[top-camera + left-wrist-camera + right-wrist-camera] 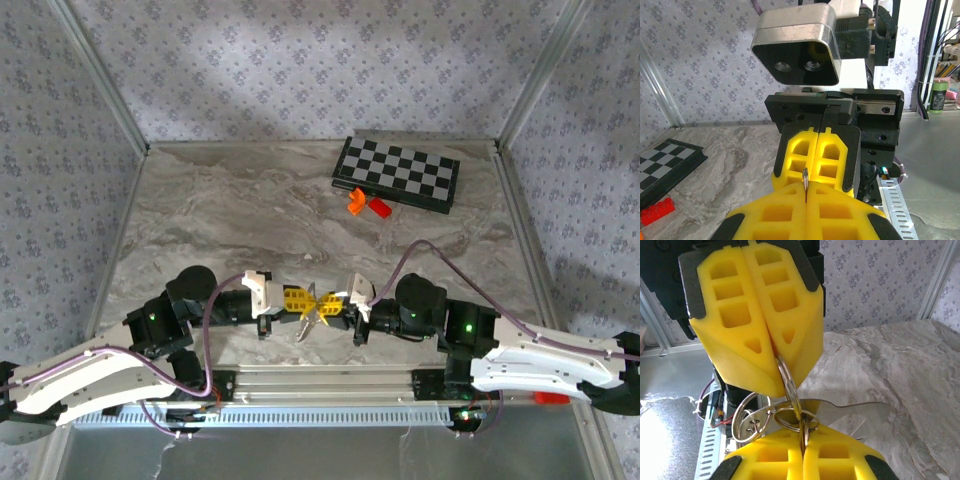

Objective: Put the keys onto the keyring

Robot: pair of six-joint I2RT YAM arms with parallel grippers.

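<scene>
The right pincer [802,442] sits at the bottom of its own wrist view, yellow pads pressed flat together; as far as I can tell they nip the lower arc of the keyring [790,390], though a key's edge may be caught in the same seam. Straight above, the left pincer [782,382] comes in from the top of the frame, also closed, pinching the upper arc of that ring; the two tips are very near but apart. A flat key [855,412] sticks out to the right from the ring, and a second loose ring [751,416] hangs at lower left. In the overhead view the bunch [303,325] dangles low in the middle, above the table [250,200]; a chessboard [400,175] lies well apart at upper right.

My judgement: the ring is light, stiff, springy wire, slick against foam and liable to twist; hold it across its flat, away from the split, leaving the coil end free; take a key by its broad head, never the thin blade.
</scene>
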